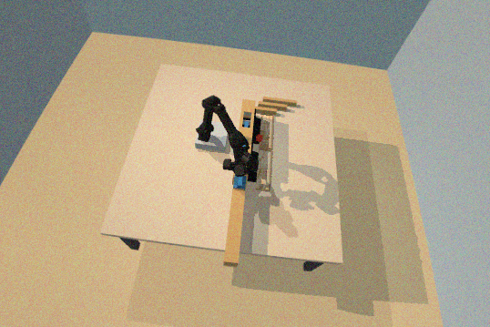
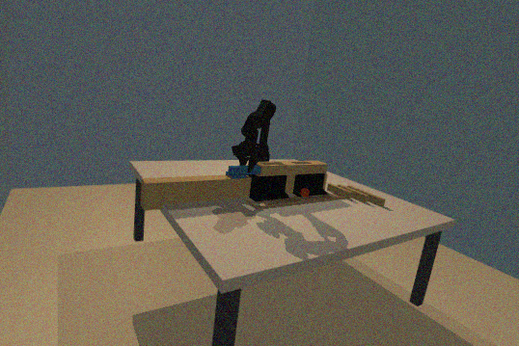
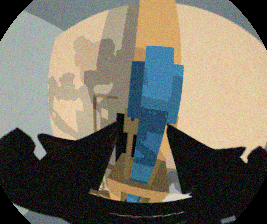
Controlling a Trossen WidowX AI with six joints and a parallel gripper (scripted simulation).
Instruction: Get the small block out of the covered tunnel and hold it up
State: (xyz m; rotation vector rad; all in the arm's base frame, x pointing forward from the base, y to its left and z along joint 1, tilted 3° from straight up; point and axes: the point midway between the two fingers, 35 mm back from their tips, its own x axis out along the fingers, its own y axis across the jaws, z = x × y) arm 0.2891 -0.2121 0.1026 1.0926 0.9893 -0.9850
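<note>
Nearest me is the pale table [image 1: 164, 196] [image 2: 338, 253], smooth-topped and square-edged on dark legs, with the arm's shadow sprawled over it. Beyond lie thin tan rods [image 1: 280, 101] [image 2: 362, 194], straight and slim.

Further back stands the wooden tunnel [image 1: 249, 105] [image 2: 291, 183], a boxy, matt, honey-coloured cover with black openings in its side. A small red roundish piece [image 1: 259, 137] [image 2: 305, 192] shows at one opening; I can't tell whether that is the block. I'd expect the block within the cage, under the cover; a bit of blue [image 1: 246, 123] shows through a top slot.

The blue handle [image 1: 239, 181] [image 2: 238, 172] [image 3: 159, 70] sticks out along a long plain rail [image 1: 234, 228] [image 2: 193, 193] [image 3: 160, 22], flat-faced and blocky, with a narrower neck running back to the cover. The black claw [image 1: 241, 172] [image 2: 250, 167] [image 3: 144, 125] stands fairly wide around that neck, gripping nothing, its tapered fingers parted either side.

To do this well, I'd centre the fingers, lower them evenly, close squarely on the flat sides, then draw straight along the rail. Any twist could jam the cage. The plain blue-grey wall [image 1: 228, 0] [image 2: 260, 43] is behind everything.
</note>
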